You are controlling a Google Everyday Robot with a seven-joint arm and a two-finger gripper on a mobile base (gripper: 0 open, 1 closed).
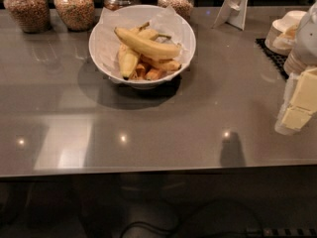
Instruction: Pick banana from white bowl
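The white bowl [95,53], lined with crinkled white paper, stands at the back centre of the grey counter. The banana [148,46], long, slender and pale yellow, lies across the top of the pile in the bowl, its stem end towards the left. A shorter, plumper banana [127,61] and small orange-brown pieces [150,74] lie beneath it. My gripper [298,112], white with pale yellow pads, hangs at the far right edge of the view, well to the right of the bowl and nearer the counter's front. It holds nothing that I can see.
Several glass jars of grain [74,6] line the back edge. A white sign stand [233,6] is at the back right. Stacked off-white paper bowls [285,29] sit on a black mat [271,53] at the right. The counter's front edge [148,171] runs across below.
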